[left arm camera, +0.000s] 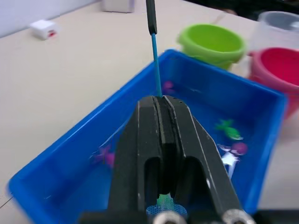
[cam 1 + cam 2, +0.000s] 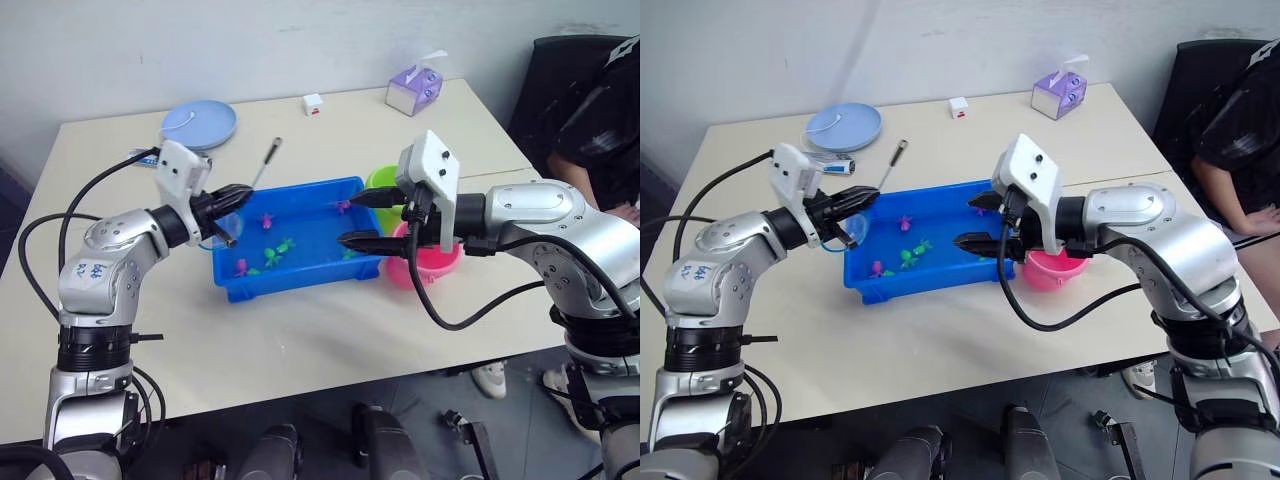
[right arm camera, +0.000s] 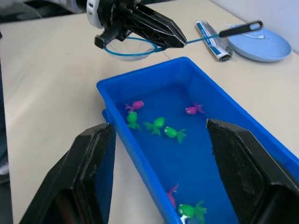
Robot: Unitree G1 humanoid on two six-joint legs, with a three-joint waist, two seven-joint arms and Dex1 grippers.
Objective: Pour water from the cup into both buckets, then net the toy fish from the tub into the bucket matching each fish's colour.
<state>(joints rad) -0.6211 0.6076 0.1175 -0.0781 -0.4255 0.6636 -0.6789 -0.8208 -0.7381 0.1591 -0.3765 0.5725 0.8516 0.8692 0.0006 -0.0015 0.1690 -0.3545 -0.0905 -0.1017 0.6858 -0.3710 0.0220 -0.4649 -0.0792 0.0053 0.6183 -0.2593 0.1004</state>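
My left gripper (image 2: 868, 198) is shut on the thin blue stick of the net (image 3: 131, 49). It holds the hoop in the air just off the left end of the blue tub (image 2: 300, 283). A speck of green shows in the mesh (image 1: 163, 203); I cannot tell what it is. Several pink and green toy fish (image 3: 156, 123) lie in the tub. My right gripper (image 2: 368, 218) hangs open and empty over the tub's right end. Beside it stand the green bucket (image 1: 212, 44) and the pink bucket (image 1: 278, 67). The clear cup (image 1: 280, 23) is behind the pink one.
A pale-blue plate (image 2: 200, 123), a small white cube (image 2: 313, 103) and a tissue box (image 2: 413, 90) sit at the back of the table. A flat packet (image 3: 212, 35) lies near the plate. A person (image 2: 600, 110) sits at the right, past the table's edge.
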